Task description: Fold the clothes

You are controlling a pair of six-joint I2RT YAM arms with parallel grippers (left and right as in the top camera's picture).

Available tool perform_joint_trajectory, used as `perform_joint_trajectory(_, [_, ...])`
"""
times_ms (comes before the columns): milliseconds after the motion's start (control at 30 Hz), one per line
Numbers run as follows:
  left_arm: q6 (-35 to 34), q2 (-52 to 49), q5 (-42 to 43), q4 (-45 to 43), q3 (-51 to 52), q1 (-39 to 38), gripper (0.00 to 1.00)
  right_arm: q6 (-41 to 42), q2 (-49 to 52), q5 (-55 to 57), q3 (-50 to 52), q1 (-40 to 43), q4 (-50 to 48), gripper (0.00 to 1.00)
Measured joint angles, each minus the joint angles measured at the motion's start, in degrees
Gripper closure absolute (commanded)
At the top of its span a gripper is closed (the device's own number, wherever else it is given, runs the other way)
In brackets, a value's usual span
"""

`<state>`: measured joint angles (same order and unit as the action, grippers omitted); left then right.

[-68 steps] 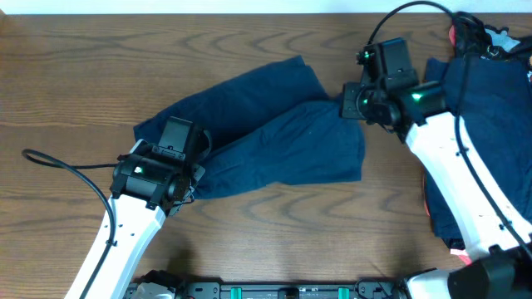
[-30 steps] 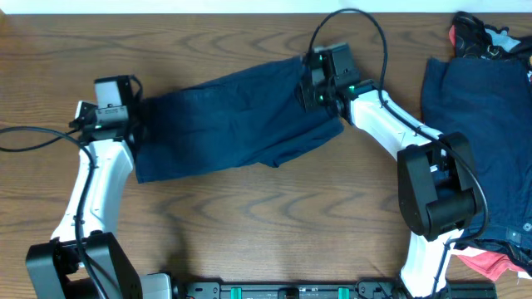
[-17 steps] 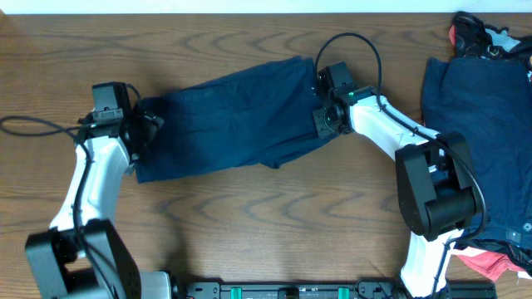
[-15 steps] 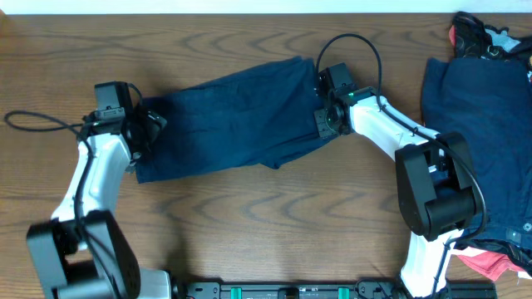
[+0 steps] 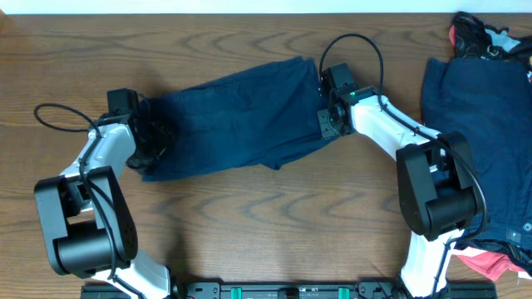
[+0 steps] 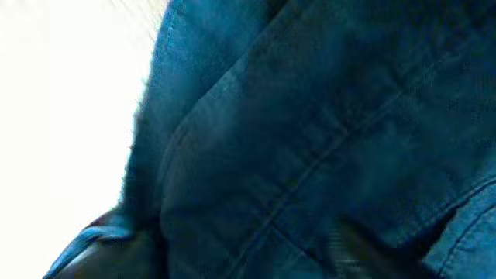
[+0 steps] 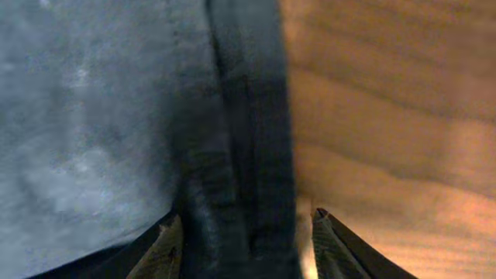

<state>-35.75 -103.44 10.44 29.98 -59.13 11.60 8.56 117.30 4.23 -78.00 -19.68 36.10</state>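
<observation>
A dark navy pair of shorts [image 5: 237, 116] lies spread across the middle of the table, its legs pointing right. My left gripper [image 5: 150, 141] presses into the shorts' left end, where the cloth is bunched. Blue cloth [image 6: 310, 139] fills the left wrist view, and its open jaws show blurred at the bottom edge. My right gripper [image 5: 326, 123] sits at the shorts' right edge. In the right wrist view the right gripper [image 7: 248, 236] stands open astride the dark hem [image 7: 244, 155], with bare wood showing beside one fingertip [image 7: 332, 240].
More clothes are heaped at the right edge: a large navy garment [image 5: 474, 108], a black piece [image 5: 478, 26] and pink-red bits [image 5: 490, 262]. The left arm's cable [image 5: 58, 112] loops over the table at the left. Bare wood [image 5: 274, 224] lies in front of the shorts.
The left gripper has moved down onto the shorts' left end, bunching the cloth there. The right gripper has shifted slightly along the right hem.
</observation>
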Motion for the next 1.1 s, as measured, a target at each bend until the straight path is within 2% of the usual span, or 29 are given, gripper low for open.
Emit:
perform_joint_trajectory(100, [1.01,-0.46,3.45,0.72,0.00,-0.07,0.94,0.07,-0.09,-3.52,-2.03,0.04,2.58,0.56])
perform_joint_trajectory(267, [3.39,-0.11,6.49,5.03,-0.02,-0.07,0.94,-2.27,-2.34,-14.05,-6.14,0.11,3.23,0.82])
perform_joint_trajectory(300, [3.98,0.09,6.82,6.12,-0.02,-0.07,0.94,-2.97,-2.93,-15.91,-6.64,0.07,3.15,0.85])
perform_joint_trajectory(467, [6.16,4.63,7.63,13.62,-0.04,-0.09,0.94,-5.29,-5.49,-26.51,-7.85,-2.01,2.97,0.87])
perform_joint_trajectory(667, [7.17,17.81,7.96,20.74,-1.25,-0.13,0.94,-6.21,-2.58,-31.61,-7.65,-10.16,2.84,0.87])
perform_joint_trajectory(867, [7.28,29.90,11.19,23.17,-1.66,-0.13,0.94,-6.27,4.96,-33.81,-7.63,-20.28,-2.14,0.86])
perform_joint_trajectory(1100, [5.53,40.50,15.56,21.55,-1.66,-0.15,0.94,-5.81,9.73,-36.74,-7.43,-28.94,-13.29,0.77])
